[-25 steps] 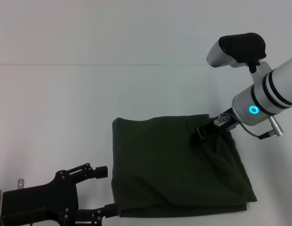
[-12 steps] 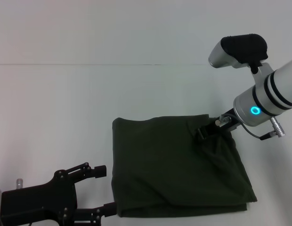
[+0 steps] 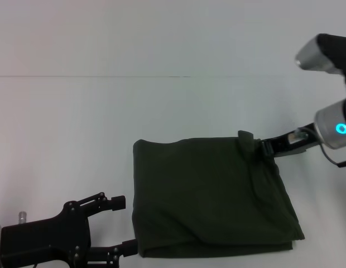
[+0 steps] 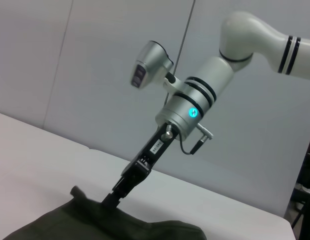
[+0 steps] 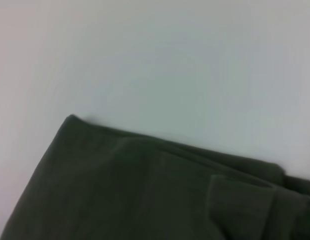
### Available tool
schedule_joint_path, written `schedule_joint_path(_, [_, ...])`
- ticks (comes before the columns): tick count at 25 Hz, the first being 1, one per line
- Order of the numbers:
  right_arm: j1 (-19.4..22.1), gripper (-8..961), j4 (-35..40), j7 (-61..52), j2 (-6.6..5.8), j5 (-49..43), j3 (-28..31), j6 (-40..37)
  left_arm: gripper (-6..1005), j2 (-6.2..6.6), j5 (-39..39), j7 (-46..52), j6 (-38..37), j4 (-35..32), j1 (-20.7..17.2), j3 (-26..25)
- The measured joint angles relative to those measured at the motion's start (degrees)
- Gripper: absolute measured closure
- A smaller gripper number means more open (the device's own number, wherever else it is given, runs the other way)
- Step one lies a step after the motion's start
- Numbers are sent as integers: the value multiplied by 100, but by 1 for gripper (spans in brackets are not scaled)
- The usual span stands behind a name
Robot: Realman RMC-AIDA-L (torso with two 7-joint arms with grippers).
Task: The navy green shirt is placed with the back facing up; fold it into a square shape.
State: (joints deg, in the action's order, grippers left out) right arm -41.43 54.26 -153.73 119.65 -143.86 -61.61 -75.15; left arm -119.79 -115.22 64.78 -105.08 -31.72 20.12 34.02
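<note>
The navy green shirt [image 3: 209, 195] lies folded into a rough square on the white table [image 3: 72, 128], plain side up. A small flap [image 3: 244, 136] sticks up at its far right corner. My right gripper [image 3: 264, 148] reaches in from the right, and its narrow tips meet the cloth at that corner. The left wrist view shows it [image 4: 115, 196] shut on the shirt's edge [image 4: 145, 230]. The right wrist view shows only the shirt [image 5: 125, 195] and the table. My left gripper [image 3: 127, 223] is open and empty, held up beside the shirt's near left edge.
The table's far edge [image 3: 173, 76] runs across the head view, with a plain wall behind it. Bare tabletop lies to the left of the shirt and beyond it.
My right arm has swung to the right, from over the shirt's far right part to its corner. The wrinkles there have flattened and a small flap now stands up. The left arm has not moved.
</note>
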Motion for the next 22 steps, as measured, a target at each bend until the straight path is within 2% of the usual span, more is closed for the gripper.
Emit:
schedule_joint_path(6, [430, 944, -150, 530, -40, 376, 993, -93, 49, 16, 1, 13, -4, -6, 10, 0])
schedule_joint_path(11, [511, 944, -727, 967, -129, 578, 1716, 72, 49, 18, 0, 15, -3, 0, 33, 0])
schedule_joint_path(16, [490, 940, -1313, 1206, -246, 679, 1950, 434, 49, 16, -3, 17, -6, 0, 35, 0])
schedule_joint_path(22, [573, 927, -1572, 1580, -273, 866, 2420, 634, 49, 4, -1, 17, -13, 0, 14, 0])
